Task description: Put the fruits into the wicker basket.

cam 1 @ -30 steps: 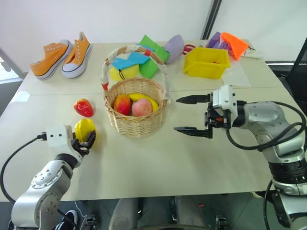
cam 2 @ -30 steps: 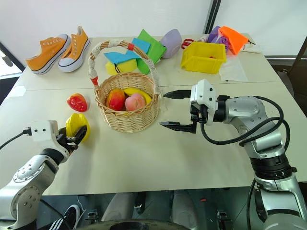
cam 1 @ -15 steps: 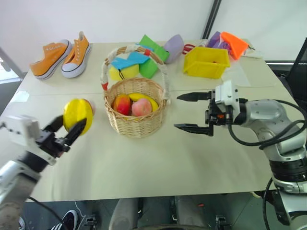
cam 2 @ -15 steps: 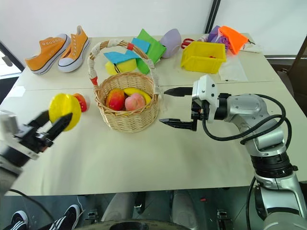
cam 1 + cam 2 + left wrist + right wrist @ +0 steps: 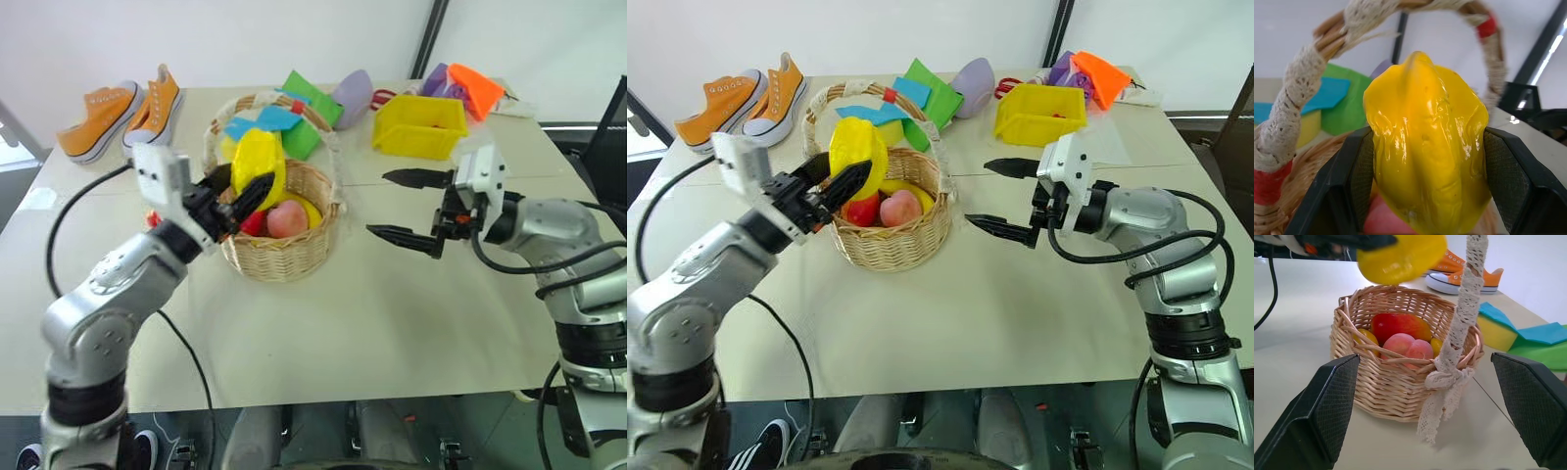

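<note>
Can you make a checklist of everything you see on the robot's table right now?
Surface: pale table, bare at the front.
Job's things: yellow starfruit held above the wicker basket; peach, mango and banana lie inside. A bit of red shows on the table behind the left arm, too hidden to name.
Clutter: orange sneakers, yellow bin, coloured pouches along the far edge.
Grippers: left gripper clamps the starfruit between its fingers; right gripper open, empty, beside the basket.
Cables: black cable loops along the left arm; more cables on the right arm.
Surroundings: white wall behind, dark pole.
</note>
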{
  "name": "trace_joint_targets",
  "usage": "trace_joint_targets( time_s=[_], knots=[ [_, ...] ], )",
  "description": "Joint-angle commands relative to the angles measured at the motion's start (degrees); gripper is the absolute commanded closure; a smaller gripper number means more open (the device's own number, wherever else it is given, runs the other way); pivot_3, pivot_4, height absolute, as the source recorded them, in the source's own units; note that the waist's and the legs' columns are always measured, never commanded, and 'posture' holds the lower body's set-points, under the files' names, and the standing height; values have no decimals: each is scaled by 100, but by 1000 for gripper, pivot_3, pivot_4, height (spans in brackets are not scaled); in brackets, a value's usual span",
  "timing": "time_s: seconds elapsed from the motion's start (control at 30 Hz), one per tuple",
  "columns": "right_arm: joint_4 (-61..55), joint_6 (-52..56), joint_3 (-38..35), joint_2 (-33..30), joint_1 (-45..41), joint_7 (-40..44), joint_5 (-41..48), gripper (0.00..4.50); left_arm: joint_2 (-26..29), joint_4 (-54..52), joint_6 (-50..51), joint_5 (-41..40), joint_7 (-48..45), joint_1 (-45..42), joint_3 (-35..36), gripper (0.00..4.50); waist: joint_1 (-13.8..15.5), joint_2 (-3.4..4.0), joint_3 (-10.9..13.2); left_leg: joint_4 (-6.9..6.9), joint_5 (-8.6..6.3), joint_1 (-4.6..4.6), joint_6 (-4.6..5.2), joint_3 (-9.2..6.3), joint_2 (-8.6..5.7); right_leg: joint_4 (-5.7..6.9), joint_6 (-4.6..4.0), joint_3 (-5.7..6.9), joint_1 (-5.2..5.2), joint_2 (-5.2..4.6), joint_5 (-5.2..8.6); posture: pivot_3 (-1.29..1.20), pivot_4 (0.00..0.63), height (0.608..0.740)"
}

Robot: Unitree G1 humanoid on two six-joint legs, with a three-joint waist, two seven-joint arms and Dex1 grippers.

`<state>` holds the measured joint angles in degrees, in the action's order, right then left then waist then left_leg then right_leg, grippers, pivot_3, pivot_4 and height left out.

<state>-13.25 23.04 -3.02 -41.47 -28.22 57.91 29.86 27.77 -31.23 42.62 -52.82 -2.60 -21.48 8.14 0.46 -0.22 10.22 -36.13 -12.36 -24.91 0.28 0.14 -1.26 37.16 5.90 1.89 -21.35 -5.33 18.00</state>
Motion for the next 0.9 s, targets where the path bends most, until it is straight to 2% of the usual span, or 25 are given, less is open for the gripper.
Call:
trace_joint_targets(
  time_s=[0.03,0.2,0.3,0.37,0.43,0.53,0.6,0.67,0.77,0.9],
  knots=[
    [-341,2,-194,-27,34,-129,68,0,-136,52,-53,290,-14,-195,-128,43,11,-2,1,0,0,0,0,0,0,0,0,0,1,1,0,0,150,740],
    [-440,76,-249,-42,88,-202,150,0,-208,-108,70,176,-213,-93,-63,43,24,-5,3,-8,1,0,-1,0,-2,-1,1,0,6,-3,-1,0,150,740],
    [-465,103,-240,-47,91,-197,187,0,-125,-442,54,-305,-378,183,336,43,8,-5,3,-9,1,0,-1,0,-1,0,1,0,6,-4,-1,0,150,740],
    [-473,126,-195,-53,54,-147,209,0,428,-913,55,-518,-918,852,885,43,-51,-6,4,-6,1,0,-3,0,0,0,1,-1,1,-5,-1,0,150,740],
    [-504,236,-142,-89,23,-30,303,0,929,-1100,121,-1446,-1673,1789,1909,43,-112,-4,4,4,7,0,-12,0,4,0,0,-2,-3,-3,0,0,150,740],
    [-587,354,-108,-142,2,105,424,0,1202,-976,-12,-1693,-2029,2695,2828,43,-106,1,5,8,10,4,-18,-3,13,1,-5,-1,-2,-1,1,0,150,740],
    [-673,468,-33,-210,-55,226,483,0,1184,-733,-192,-1404,-2051,3076,3240,43,-90,1,5,1,8,6,-17,-4,11,-1,-23,0,5,-6,9,0,150,740],
    [-760,548,61,-267,-124,332,475,0,1143,-490,-298,-1064,-1687,3100,3316,43,-57,-1,5,-1,6,7,-13,-4,6,-9,-33,0,8,-13,9,0,150,740],
    [-719,571,156,-191,-263,297,430,0,1043,-94,-440,-45,-771,2755,2889,43,16,-1,4,-3,4,7,-11,-4,6,-18,-41,-2,2,-16,5,0,150,740],
    [-623,513,241,-115,-305,286,354,0,568,449,-687,899,109,2030,2356,43,41,-15,-2,-1,2,1,-7,-4,3,-19,-35,-2,2,-16,2,0,150,740]
  ],
)
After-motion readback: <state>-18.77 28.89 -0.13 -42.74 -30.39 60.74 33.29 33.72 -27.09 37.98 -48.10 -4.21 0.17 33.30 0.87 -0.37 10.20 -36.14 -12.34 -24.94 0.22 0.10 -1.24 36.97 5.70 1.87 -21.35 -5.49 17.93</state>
